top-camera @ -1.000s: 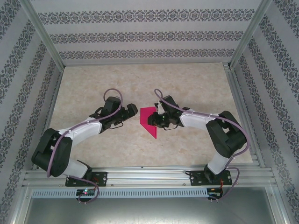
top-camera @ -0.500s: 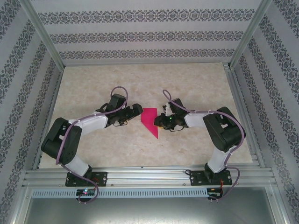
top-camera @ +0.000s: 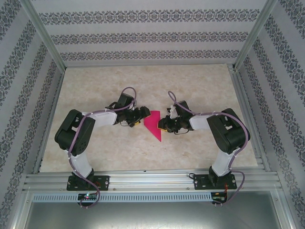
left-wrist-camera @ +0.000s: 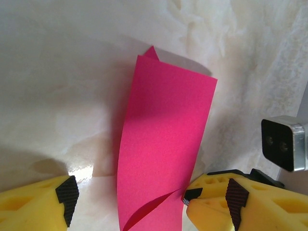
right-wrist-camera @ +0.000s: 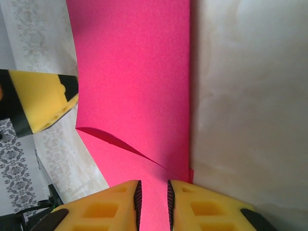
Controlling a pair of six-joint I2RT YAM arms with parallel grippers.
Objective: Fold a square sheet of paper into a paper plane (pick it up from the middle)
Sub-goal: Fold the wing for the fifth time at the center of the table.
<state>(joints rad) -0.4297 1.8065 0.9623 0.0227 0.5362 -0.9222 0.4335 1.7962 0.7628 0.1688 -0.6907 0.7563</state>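
Partly folded pink paper (top-camera: pixel 152 123), tapering to sharp near point, flap curling.

Patterned wallpaper walls (top-camera: pixel 143 33), beige marbled tabletop (top-camera: pixel 200 86) — aluminium frame posts (top-camera: pixel 43 36), even light

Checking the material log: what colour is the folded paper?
Magenta-pink; the paper shows best in the left wrist view.
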